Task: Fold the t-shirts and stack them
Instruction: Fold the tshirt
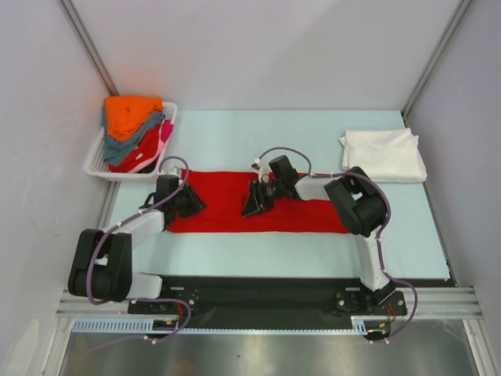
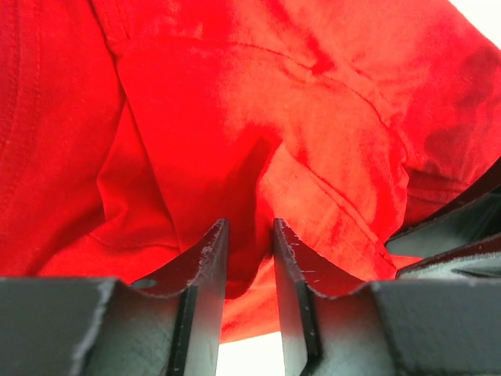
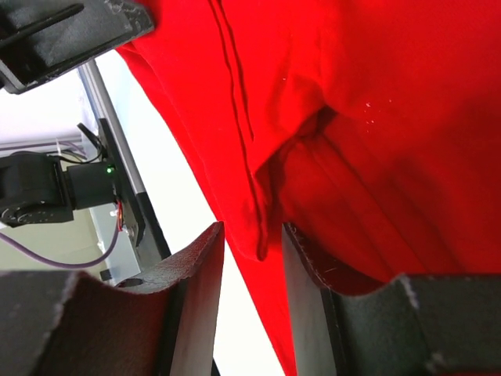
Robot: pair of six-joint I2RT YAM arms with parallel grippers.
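Worktop (image 1: 235, 129), pale blue, carried a plain bright red cloth t-shirt (image 1: 227, 215) folded into a band. Left gripper (image 1: 194, 202) and right gripper (image 1: 252, 205), jaws narrowed, pinched it; lifting evenly would likely keep folds aligned.

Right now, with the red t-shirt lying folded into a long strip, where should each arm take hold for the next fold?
Judging by its pose, grip the red t-shirt along its left end and middle, from above: it lies flat, so only pinched folds give purchase. The left end effector and right end effector each have cloth between their fingers.
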